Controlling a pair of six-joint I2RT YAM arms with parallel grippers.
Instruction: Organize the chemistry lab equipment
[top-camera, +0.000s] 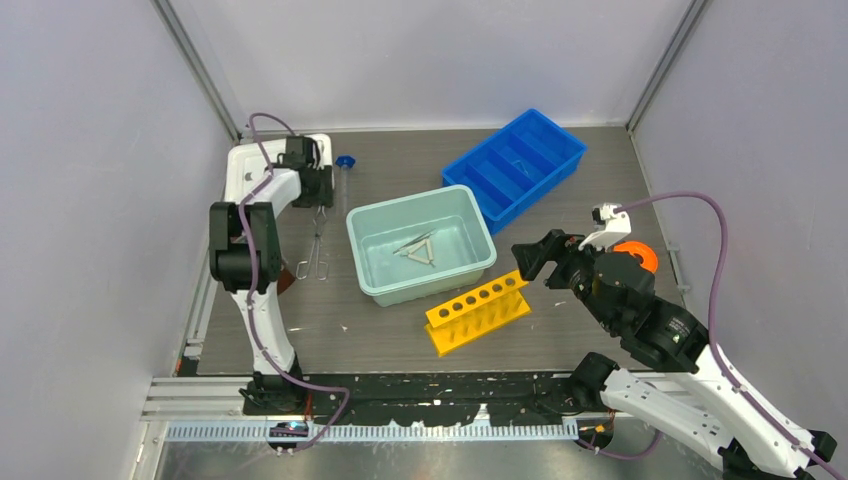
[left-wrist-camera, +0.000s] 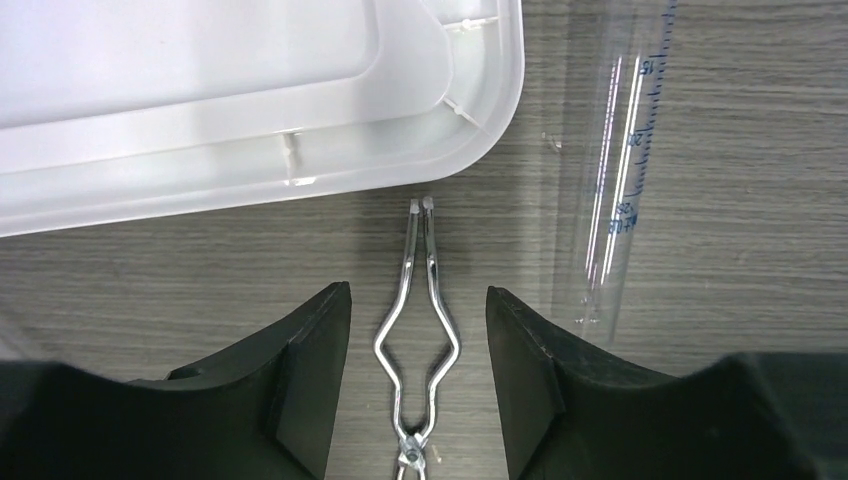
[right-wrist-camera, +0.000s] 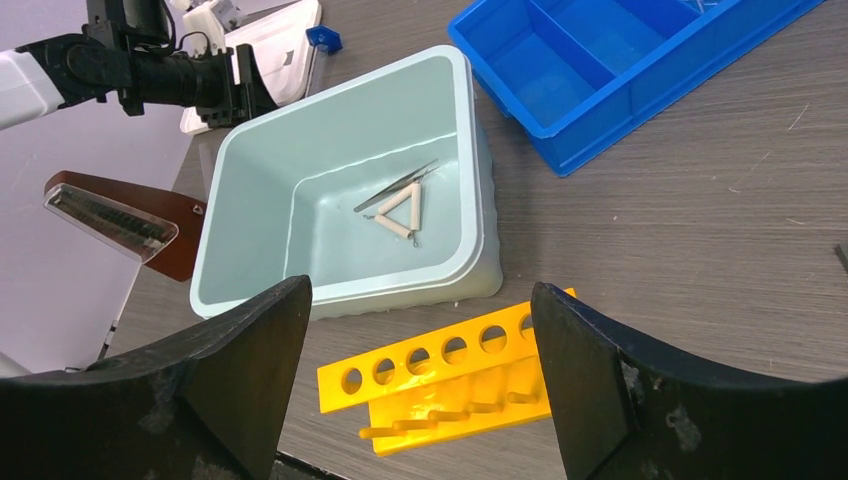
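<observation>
Two arms here, and only the left one is near any loose gear. Over on the left, the left gripper (top-camera: 319, 208) slants down at a pair of thin silvery metal tongs (top-camera: 318, 252) lying flat on the grey wood-grain table (top-camera: 380, 335). On the wrist camera its black fingers (left-wrist-camera: 300, 380) stand apart, one on each side of the tongs with a gap on both sides, so nothing's pinched.

Just right of that and a bit farther back lies a slim clear graduated tube (top-camera: 346, 178), blue cap at the far end.

Next comes the pale teal plastic tub (top-camera: 410, 197). It holds a wire triangle with white sleeves (right-wrist-camera: 400, 212) and a thin metal tweezer-like piece (right-wrist-camera: 395, 187) touching its far side.

Near the tub's right corner is a yellow test-tube rack with a row of holes (top-camera: 478, 312), standing upright.

Just behind and to the right of the tub sits the blue divided plastic tray (top-camera: 541, 192). Something thin shows in one compartment, too small to tell.

The right gripper (top-camera: 528, 258) hangs near the rack's right end, facing the tub, fingers spread wide with nothing between them.
</observation>
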